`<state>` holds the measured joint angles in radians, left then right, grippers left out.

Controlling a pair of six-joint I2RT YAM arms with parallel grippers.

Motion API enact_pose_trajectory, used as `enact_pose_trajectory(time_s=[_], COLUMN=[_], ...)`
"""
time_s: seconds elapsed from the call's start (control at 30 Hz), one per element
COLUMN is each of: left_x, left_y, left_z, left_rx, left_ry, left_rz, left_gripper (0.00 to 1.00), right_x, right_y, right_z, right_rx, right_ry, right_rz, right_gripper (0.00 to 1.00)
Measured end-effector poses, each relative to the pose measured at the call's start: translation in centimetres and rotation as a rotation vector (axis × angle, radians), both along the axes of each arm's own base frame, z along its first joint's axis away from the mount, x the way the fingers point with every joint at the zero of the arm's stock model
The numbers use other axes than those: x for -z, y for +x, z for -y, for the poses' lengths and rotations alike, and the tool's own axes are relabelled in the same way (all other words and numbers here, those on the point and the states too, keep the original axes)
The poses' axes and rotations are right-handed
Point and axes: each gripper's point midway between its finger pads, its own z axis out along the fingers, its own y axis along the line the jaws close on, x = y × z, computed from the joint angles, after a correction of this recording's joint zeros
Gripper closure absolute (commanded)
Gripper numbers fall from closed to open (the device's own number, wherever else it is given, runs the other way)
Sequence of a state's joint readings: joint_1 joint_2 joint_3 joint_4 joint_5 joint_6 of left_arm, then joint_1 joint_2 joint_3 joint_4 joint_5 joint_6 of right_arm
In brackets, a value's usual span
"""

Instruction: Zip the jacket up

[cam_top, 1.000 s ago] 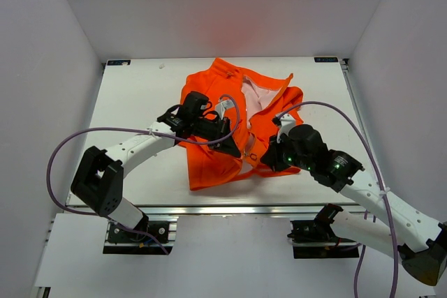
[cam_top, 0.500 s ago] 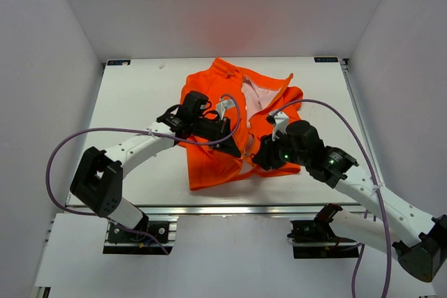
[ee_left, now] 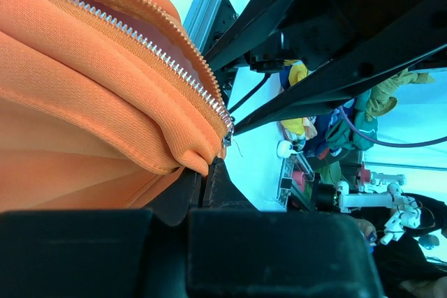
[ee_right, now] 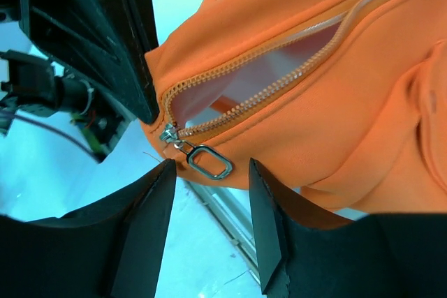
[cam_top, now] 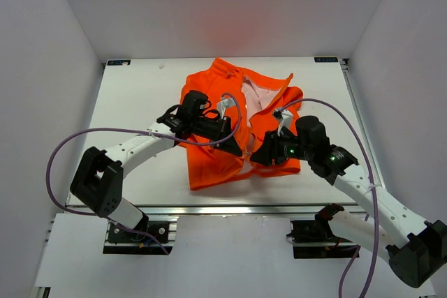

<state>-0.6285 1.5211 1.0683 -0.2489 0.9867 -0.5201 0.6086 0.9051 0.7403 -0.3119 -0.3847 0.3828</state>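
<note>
Your left gripper (ee_left: 204, 183) is clamped shut on the folded orange edge of the jacket (cam_top: 209, 165), right at the low end of the zipper (ee_left: 140, 40). Your right gripper (ee_right: 210, 172) stands apart, at a middling gap, holding nothing. The metal pull ring (ee_right: 209, 162) hangs between its fingertips with air on both sides.

Hard to read:
- From the top camera, both claw tips are in sight but small. The contact points can't be checked there.
- The lower run of the zipper is covered by the arms in that view.
- The left wrist view cuts its own fingers off at the bottom edge, dark and blurred. The clutter beyond the table edge is out of focus.
- Sleeves and pockets can't be picked out.

Jacket: bright orange, rumpled, lying mid-table toward the far side, front facing up. The zipper is open along what shows, with pale teeth on both tapes. Pinkish-white lining (ee_right: 237, 82) shows through the gap and at the collar end (cam_top: 253, 99). The slider (ee_right: 166, 134) sits at the bottom of the track, ring dangling off it.

Around: white table (cam_top: 140, 95) and plain pale walls. A purple cable (cam_top: 70, 144) loops off the left arm. In the right wrist view the left arm's black body crowds in just beside the slider.
</note>
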Motion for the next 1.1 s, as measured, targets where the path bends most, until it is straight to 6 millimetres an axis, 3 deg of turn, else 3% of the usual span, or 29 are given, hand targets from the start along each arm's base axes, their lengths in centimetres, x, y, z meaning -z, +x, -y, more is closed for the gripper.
enact_pose_trajectory(time_s=[0.47, 0.63, 0.87, 1.1], left_x=[0.11, 0.04, 0.02, 0.01], left_y=[-0.21, -0.20, -0.17, -0.15], left_z=[-0.01, 0.03, 0.04, 0.02], left_rx=[0.005, 0.004, 0.003, 0.001], left_ry=[-0.007, -0.009, -0.010, -0.010], left_rz=[-0.013, -0.014, -0.014, -0.017], left_gripper=[1.00, 1.00, 1.00, 1.00], right_x=[-0.32, -0.07, -0.02, -0.40], right_y=[-0.79, -0.58, -0.74, -0.67], right_z=[-0.82, -0.54, -0.61, -0.79], right_rx=[-0.065, -0.053, -0.067, -0.075], right_ry=[0.108, 0.124, 0.147, 0.164], right_rz=[-0.055, -0.076, -0.091, -0.084], right_gripper=[0.53, 0.66, 0.64, 0.78])
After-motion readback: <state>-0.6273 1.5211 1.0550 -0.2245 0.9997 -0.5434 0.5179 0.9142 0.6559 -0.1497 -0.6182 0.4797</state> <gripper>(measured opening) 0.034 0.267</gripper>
